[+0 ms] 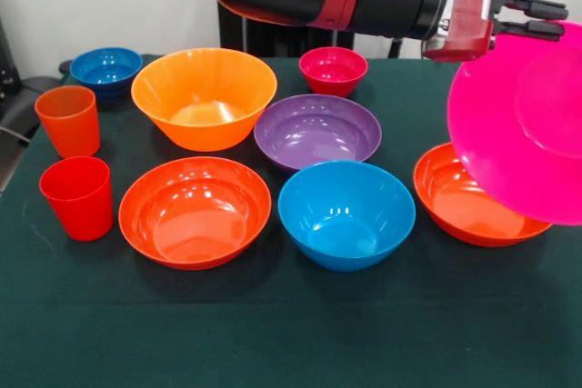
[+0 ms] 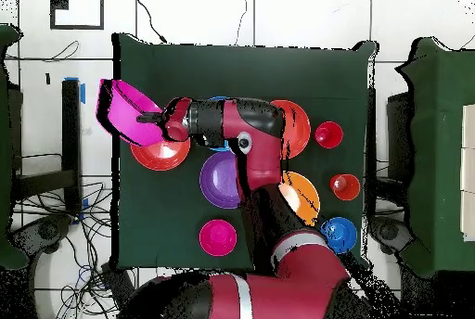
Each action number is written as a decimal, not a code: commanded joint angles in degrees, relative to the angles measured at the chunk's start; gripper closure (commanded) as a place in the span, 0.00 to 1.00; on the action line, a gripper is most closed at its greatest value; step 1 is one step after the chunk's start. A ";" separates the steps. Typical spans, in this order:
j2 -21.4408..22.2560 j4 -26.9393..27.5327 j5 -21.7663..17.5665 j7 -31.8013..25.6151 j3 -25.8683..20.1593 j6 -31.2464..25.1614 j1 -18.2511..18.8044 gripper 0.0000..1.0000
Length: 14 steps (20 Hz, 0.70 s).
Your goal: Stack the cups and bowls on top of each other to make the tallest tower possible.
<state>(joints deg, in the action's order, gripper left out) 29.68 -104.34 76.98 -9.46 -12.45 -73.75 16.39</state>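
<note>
Gripper (image 1: 546, 20): clamped on pink bowl (image 1: 518, 124) rim, tilted, aloft at table's (image 1: 291, 333) right edge.
Beneath: red-orange bowl (image 1: 455, 202).

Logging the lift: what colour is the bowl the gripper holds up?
Bright pink bowl, clearest in the front view.

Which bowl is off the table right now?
The pink bowl, held tilted on edge by the hand above a red-orange bowl; every other bowl sits flat on the table.
</note>
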 commanded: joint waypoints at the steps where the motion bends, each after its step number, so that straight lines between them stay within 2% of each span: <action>1: -1.23 2.45 -3.98 -9.23 -6.30 1.07 1.86 1.00; 7: -6.67 9.95 -11.88 -6.56 -8.74 1.19 5.30 1.00; 14: -9.14 18.89 -20.54 -0.38 -11.83 0.61 8.13 1.00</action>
<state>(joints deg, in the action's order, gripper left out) 23.46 -95.33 61.67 -9.46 -17.27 -73.65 22.99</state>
